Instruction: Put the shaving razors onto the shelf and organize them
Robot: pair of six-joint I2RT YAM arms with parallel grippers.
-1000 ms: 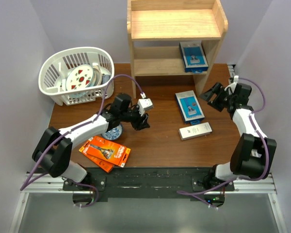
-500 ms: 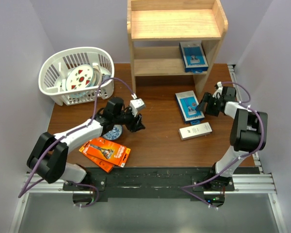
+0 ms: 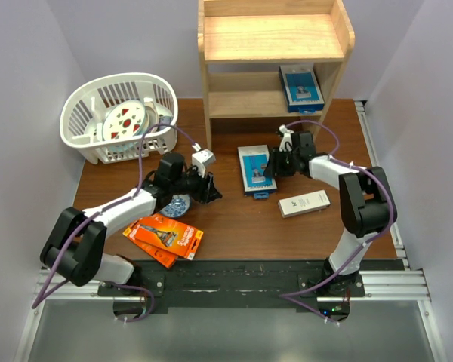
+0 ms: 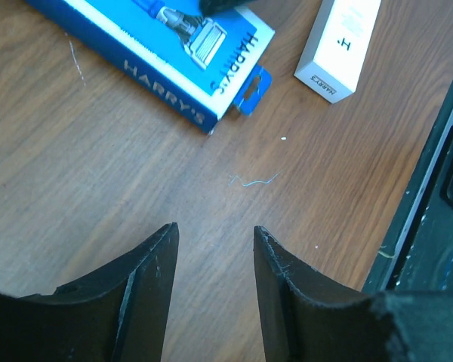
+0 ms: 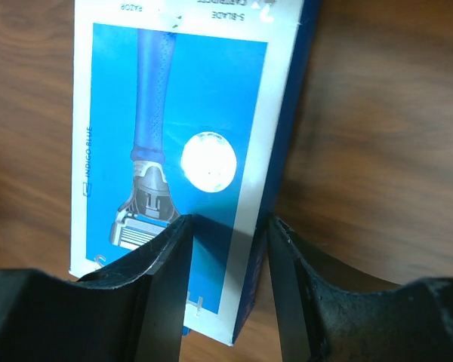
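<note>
Lying flat on the brown wooden surface (image 3: 234, 230), a blue cardboard razor pack (image 3: 253, 170) sits just in front of the light pine two-tier shelf (image 3: 272, 38), below its lower tier and not on it. The pack's blue hang tab points toward the arms.

The right fingers (image 5: 166, 264) are spread apart over the pack's right side, with its long edge running between them. They clamp nothing, and whether they touch the cardboard cannot be told. The left fingers (image 4: 155, 264) are parted low over bare wood to the left of the pack, with nothing between them.

A second blue razor pack (image 3: 300, 87) lies at the right end of the shelf's lower tier. A small white rectangular box (image 3: 303, 204) lies near the first pack, to its right and closer to the arms, without touching it. Two overlapping orange razor packs (image 3: 166, 235) lie near the front left edge. Beside them, a small blue-patterned dish (image 3: 177, 205) is partly hidden under the left arm. A white slotted plastic basket (image 3: 79, 124) at the far left holds a round plate with red marks (image 3: 124, 121).
</note>
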